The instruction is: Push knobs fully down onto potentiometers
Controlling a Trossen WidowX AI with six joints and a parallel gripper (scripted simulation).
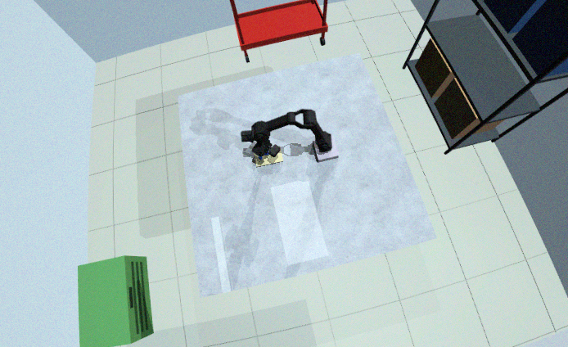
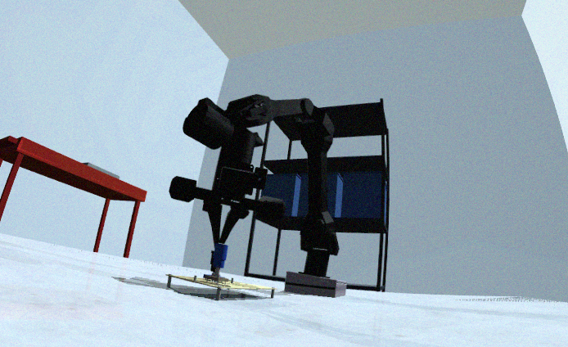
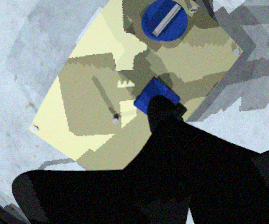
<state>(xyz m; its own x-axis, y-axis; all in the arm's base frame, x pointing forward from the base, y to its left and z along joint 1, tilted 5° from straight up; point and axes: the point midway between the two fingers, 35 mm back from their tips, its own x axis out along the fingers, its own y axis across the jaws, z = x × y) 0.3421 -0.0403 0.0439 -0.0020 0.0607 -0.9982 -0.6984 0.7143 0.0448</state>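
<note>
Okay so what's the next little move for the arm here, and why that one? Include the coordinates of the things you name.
Probably a gentle push straight down: the closed end effector (image 2: 220, 244) (image 3: 167, 128) is at the top of the square blue knob (image 3: 145, 95), and the exterior view shows a bare stretch of shaft (image 2: 217, 271) between blue knob and circuit board (image 1: 273, 160) (image 2: 252, 286) (image 3: 50, 117).

From my screen this reads as a lab or small workshop corner. On the top view, a red cart (image 1: 281, 43) (image 2: 79, 171) on casters stands toward twelve o'clock, a black rack (image 1: 506, 102) (image 2: 383, 185) with blue and brown bins toward two, and a green cabinet (image 1: 103, 301) with dark slots toward eight. I see pale tiles (image 1: 446, 276), plain walls (image 1: 28, 141) (image 2: 458, 172), and a black arm (image 1: 277, 122) (image 2: 318, 181) bolted-looking on its block (image 1: 330, 157) (image 2: 314, 285).
</note>
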